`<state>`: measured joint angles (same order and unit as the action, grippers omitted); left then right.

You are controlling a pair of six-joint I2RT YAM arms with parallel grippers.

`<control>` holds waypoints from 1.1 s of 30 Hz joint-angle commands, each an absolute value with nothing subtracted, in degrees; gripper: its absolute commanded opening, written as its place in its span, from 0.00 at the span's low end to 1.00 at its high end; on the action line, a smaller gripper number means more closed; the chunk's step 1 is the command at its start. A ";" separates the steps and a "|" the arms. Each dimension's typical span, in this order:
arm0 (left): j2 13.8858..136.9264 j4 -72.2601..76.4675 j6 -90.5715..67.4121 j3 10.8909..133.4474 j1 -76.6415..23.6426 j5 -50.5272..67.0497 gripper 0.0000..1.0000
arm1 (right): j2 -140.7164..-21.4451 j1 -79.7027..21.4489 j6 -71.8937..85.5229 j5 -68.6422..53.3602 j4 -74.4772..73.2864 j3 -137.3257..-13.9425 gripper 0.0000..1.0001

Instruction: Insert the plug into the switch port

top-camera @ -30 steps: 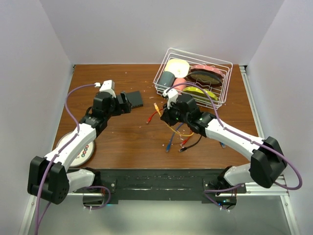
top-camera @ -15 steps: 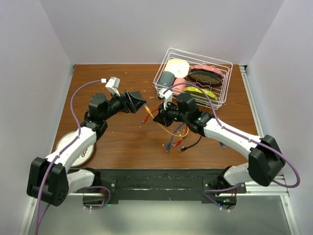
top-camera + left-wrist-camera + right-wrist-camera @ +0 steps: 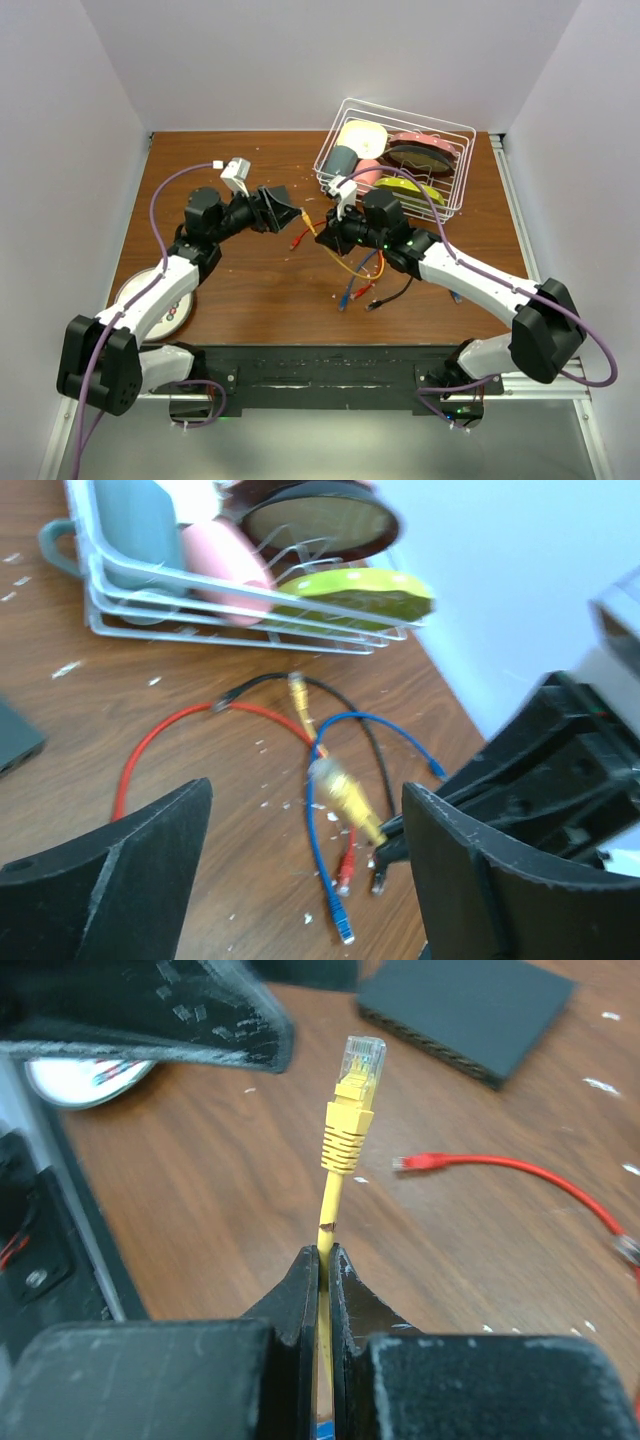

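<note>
Yellow plug pinched mid-table, switch lying flat beyond it.
Right gripper is clamped tight on the yellow cable, with the plug standing clear of its fingertips. To the left, the left gripper gapes wide and empty. The switch lies flat on the table, slightly farther back.

Even bright light, soft shadows, left wrist view blurred, overhead view sharp
</note>
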<state>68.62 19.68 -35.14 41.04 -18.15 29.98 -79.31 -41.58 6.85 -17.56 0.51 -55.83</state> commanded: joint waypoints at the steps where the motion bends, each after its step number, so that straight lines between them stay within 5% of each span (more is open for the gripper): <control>1: 68.38 8.31 -34.11 47.89 -19.85 20.41 0.84 | -77.87 -41.83 8.35 -8.62 -2.54 -59.23 0.00; 10: 74.61 -10.19 -33.83 61.95 -26.19 6.16 0.90 | -77.87 -43.94 6.77 6.41 -6.23 -61.16 0.00; 28: 82.00 -16.96 -37.00 73.48 -33.22 0.18 0.77 | -79.10 -52.73 4.22 23.64 -8.53 -64.86 0.00; 32: 83.05 -16.44 -36.91 73.74 -34.01 0.53 0.68 | -78.92 -53.26 4.22 24.08 -8.17 -64.60 0.00; 33: 83.49 -16.17 -37.00 73.91 -34.19 0.61 0.58 | -78.93 -53.35 4.22 24.17 -8.26 -64.69 0.00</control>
<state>82.21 -17.26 -36.40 71.48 -33.19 1.10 -79.42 -52.64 5.13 21.76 -9.21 -62.28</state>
